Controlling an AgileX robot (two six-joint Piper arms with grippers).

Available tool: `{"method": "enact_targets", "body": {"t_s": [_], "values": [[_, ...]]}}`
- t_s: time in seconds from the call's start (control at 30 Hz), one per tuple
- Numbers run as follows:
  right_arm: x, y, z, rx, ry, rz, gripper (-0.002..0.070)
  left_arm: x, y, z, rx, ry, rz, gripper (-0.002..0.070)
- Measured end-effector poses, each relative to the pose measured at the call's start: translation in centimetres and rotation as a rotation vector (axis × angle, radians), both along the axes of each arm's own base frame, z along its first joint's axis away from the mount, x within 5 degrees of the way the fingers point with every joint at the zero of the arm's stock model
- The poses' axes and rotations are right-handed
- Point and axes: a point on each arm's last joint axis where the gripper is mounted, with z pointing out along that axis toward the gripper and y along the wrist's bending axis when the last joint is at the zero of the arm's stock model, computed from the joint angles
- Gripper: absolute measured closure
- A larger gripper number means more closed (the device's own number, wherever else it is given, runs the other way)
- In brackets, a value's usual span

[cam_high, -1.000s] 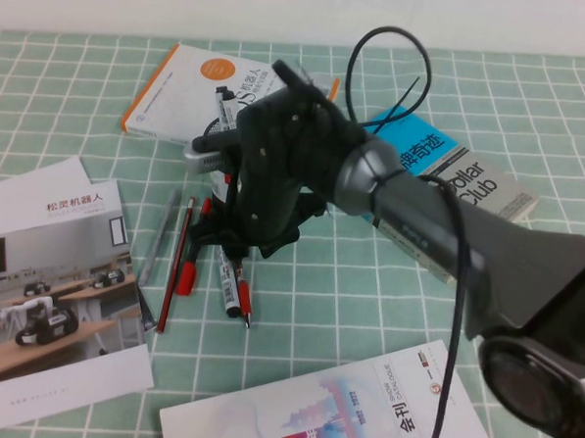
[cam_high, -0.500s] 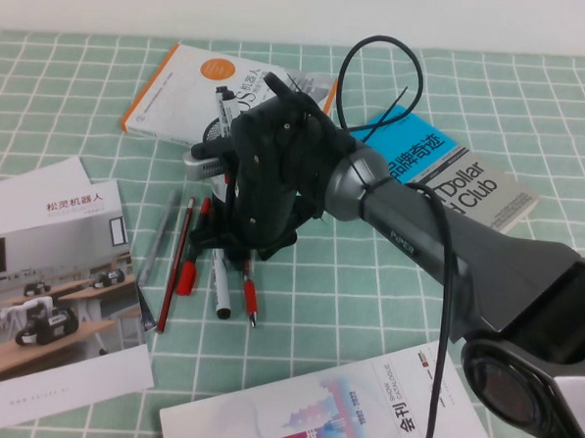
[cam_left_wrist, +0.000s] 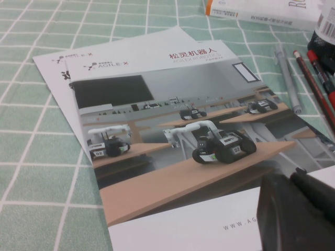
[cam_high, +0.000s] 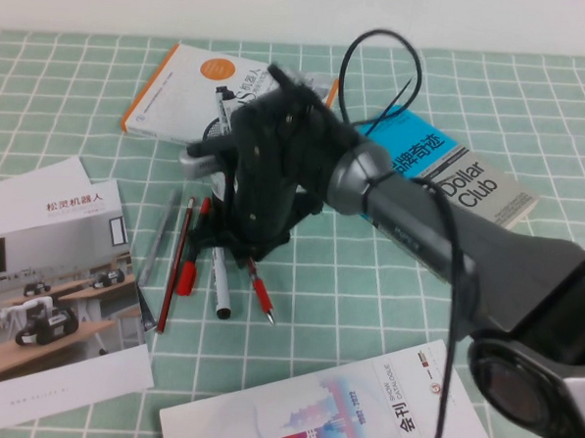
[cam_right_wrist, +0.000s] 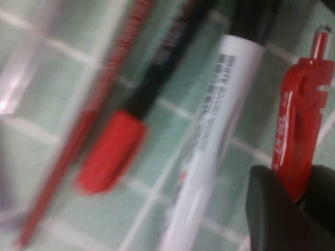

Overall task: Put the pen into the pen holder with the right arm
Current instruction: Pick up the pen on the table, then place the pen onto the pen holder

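The red pen (cam_high: 261,294) lies slanted on the green checked cloth, dark tip toward the near right. Its middle sits between the fingers of my right gripper (cam_high: 242,251), which is shut on it low over the cloth. The right wrist view shows the pen (cam_right_wrist: 299,130) clamped between the black fingers (cam_right_wrist: 272,209) of that gripper (cam_right_wrist: 299,185). The black mesh pen holder (cam_high: 215,132) stands behind the gripper, mostly hidden by the arm, with a marker in it. My left gripper (cam_left_wrist: 301,209) hovers over a brochure, out of the high view.
Beside the pen lie a white marker (cam_high: 218,284), a red-and-black pen (cam_high: 188,263), a thin red stick (cam_high: 175,267) and a grey pen (cam_high: 157,236). Books (cam_high: 182,86) (cam_high: 471,184) lie behind, and brochures lie at the left (cam_high: 44,284) and the near edge (cam_high: 341,418).
The red pen's tip has swung to the right while its middle stays at the right gripper. The wrist has shifted slightly. The white marker has rolled a little to the left.
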Motion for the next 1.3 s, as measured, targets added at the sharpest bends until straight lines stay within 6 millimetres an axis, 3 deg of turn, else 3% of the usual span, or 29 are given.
{"method": "enact_targets", "body": {"t_s": [0.17,0.33,0.53,0.73,0.9,1.1,1.3], "values": [[-1.6,0.0,5.4,0.089,-0.052,0.036,0.0580,0.0,0.0,0.0,0.000,0.000,0.000,0.0680],[-5.0,-0.6,10.5,0.132,-0.095,0.085,0.0580,0.0,0.0,0.0,0.000,0.000,0.000,0.0680],[-7.9,-3.3,13.2,0.079,-0.148,0.106,0.0580,0.0,0.0,0.0,0.000,0.000,0.000,0.0680],[-9.2,-5.0,13.2,0.202,-0.308,0.119,0.0580,0.0,0.0,0.0,0.000,0.000,0.000,0.0680],[-9.3,-6.9,12.0,0.419,-0.598,0.140,0.0580,0.0,0.0,0.0,0.000,0.000,0.000,0.0680],[-8.1,-8.7,9.8,0.682,-0.955,0.169,0.0580,0.0,0.0,0.0,0.000,0.000,0.000,0.0680],[-5.9,-8.3,7.9,0.773,-1.192,0.097,0.0580,0.0,0.0,0.0,0.000,0.000,0.000,0.0680]]}}
